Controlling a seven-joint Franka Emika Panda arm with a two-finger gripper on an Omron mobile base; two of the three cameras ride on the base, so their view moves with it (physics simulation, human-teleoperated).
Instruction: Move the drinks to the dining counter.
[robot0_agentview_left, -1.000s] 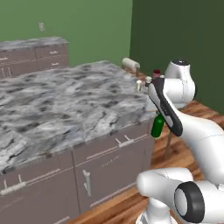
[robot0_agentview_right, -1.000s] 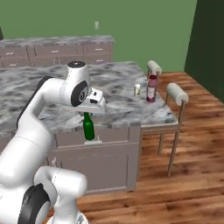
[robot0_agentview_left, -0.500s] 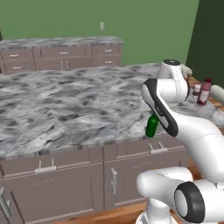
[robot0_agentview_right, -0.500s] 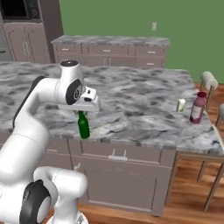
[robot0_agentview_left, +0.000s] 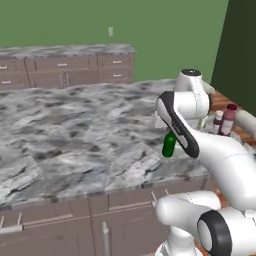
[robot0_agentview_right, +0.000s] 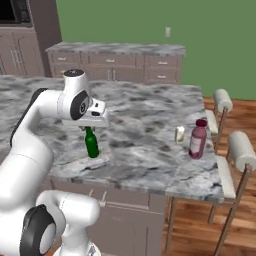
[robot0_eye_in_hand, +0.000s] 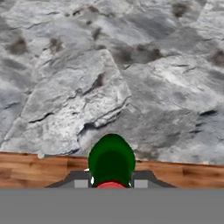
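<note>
the marble-topped dining counter (robot0_agentview_right: 150, 130) carries a small yellowish can (robot0_agentview_right: 180, 134) just beside a dark-red bottle (robot0_agentview_right: 198, 139).

Dark-green bottle (robot0_agentview_right: 91, 144). Grey-white veined marble dining counter (robot0_agentview_right: 145, 135), taupe drawers (robot0_agentview_left: 125, 220). Dark-red drink (robot0_agentview_right: 198, 139), pale yellowish can (robot0_agentview_right: 180, 134). Green wall (robot0_agentview_right: 150, 22).

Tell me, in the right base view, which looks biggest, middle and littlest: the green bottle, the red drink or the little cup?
1-2. Red drink and green bottle, close together, so unsure which is biggest and which is middle.
3. Little cup, clearly smallest.
</note>
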